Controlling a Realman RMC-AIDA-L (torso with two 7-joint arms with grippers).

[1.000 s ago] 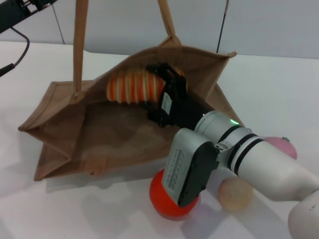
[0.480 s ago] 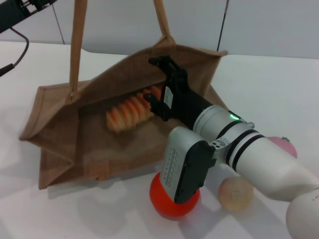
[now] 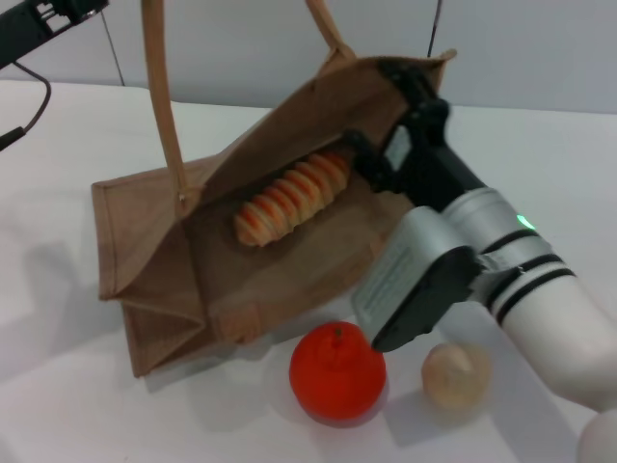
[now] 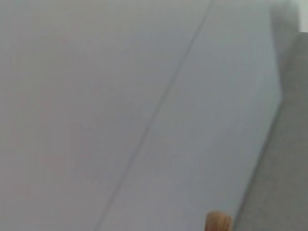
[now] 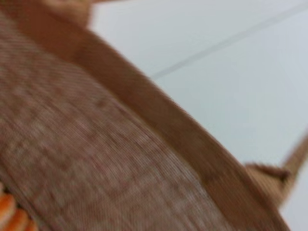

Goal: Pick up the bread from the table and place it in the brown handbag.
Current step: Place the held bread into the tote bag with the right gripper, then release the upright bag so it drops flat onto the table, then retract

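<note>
1. Bread lies inside the brown handbag, resting on the bag's lower wall. It is free of any grip. Judgement: the placing step looks complete.

2. Right gripper is at the bag's mouth, just beside the upper rim. Its black fingers are apart with nothing between them; one finger sits close to the bread's near end, the other up by the bag's top edge.

3. Key relation: the bread lies ahead of the right gripper and deeper into the bag. Its long axis runs roughly across the gripper's reach, one end near the fingers and the other end pointing away toward the bag's base. The gripper's way out is therefore straight back toward its forearm, away from the bread.

4. Left arm is only partly seen, far from the bag on the other side; its gripper is out of sight. One strap rises straight up out of the head view; what holds it is not visible. The right arm is by far the nearer to the bread.

5. Near the right forearm, on the table: an orange-red round fruit just outside the bag's lower edge, and a beige ball beside it. Both are clear of the bag.

6. Risk, judged: fingers catching the bag's rim on the way out and tugging the bag.
</note>
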